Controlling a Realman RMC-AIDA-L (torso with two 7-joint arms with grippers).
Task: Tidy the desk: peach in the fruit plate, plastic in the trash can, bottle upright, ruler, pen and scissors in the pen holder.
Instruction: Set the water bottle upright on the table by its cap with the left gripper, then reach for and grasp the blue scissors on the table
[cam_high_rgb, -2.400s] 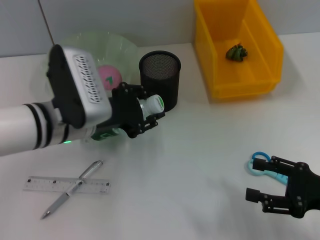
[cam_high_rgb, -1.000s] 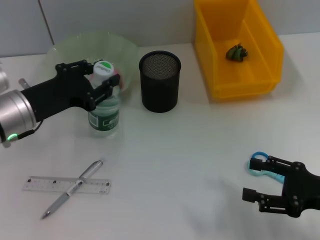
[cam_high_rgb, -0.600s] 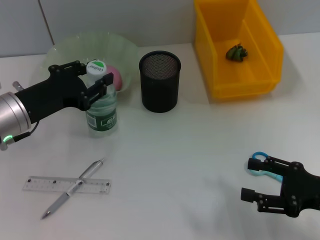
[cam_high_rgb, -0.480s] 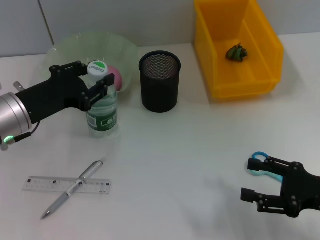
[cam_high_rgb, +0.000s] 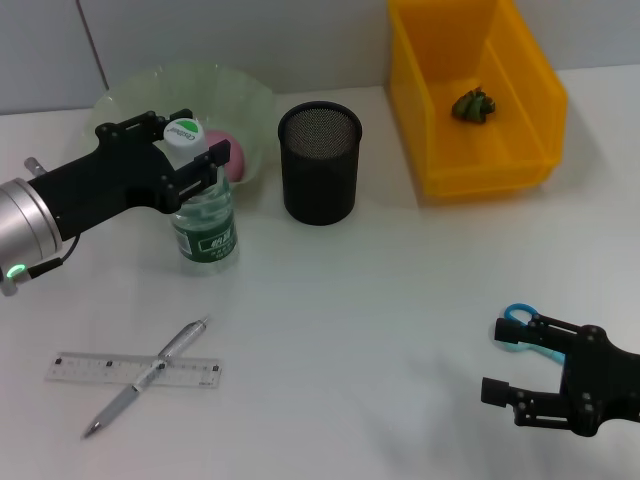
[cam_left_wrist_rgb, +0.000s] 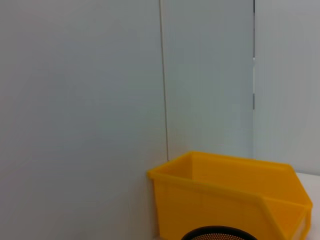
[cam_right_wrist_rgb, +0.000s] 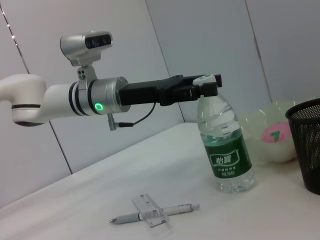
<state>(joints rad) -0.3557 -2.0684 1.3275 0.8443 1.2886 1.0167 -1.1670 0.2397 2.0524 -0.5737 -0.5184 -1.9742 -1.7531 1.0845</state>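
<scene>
Opened slightly, left tool (cam_high_rgb: 185, 157) flanks upright bottle's (cam_high_rgb: 205, 225) cap.

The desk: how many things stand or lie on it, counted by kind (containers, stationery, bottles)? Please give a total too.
Containers: 3, the fruit plate, pen holder, trash can
Stationery: 3, the ruler, pen, scissors
Bottles: 1, the bottle, upright
Total: 7
</scene>
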